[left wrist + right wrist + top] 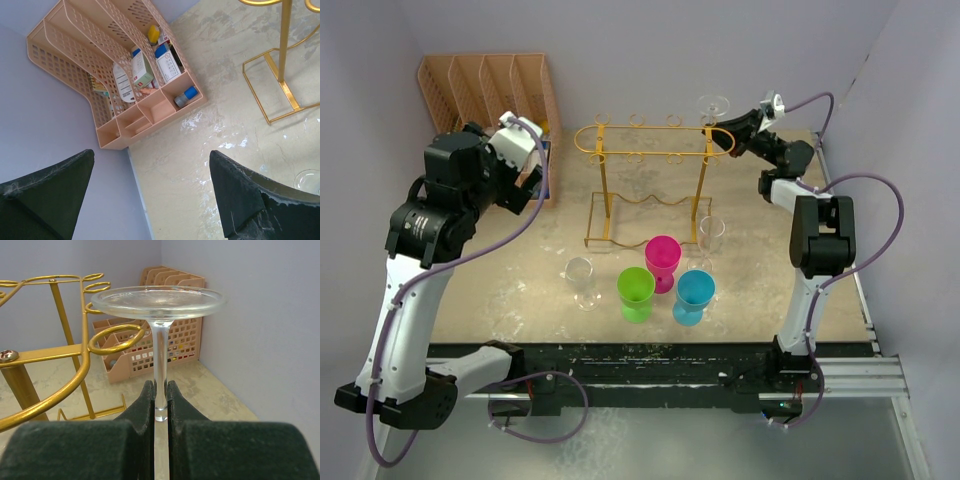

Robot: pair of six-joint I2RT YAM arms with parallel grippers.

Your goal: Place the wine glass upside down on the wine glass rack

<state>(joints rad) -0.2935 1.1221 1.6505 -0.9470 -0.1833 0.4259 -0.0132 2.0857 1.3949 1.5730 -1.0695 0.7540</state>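
Note:
My right gripper (160, 390) is shut on the stem of a clear wine glass (159, 297), which is held upside down with its round foot on top. The bowl is hidden below the fingers. The glass hangs just behind the right end of the gold wire wine glass rack (60, 355), close to one of its ring loops and apart from it. From above, the wine glass (712, 103) and right gripper (728, 135) are at the right end of the rack (650, 150). My left gripper (150, 185) is open and empty, raised at the left (525, 165).
A peach slotted organiser (490, 90) with small items stands at the back left (125, 75). In front of the rack stand two clear glasses (580, 280) (711, 232) and pink (663, 260), green (636, 292) and blue (694, 296) cups. Walls close in on the left, back and right.

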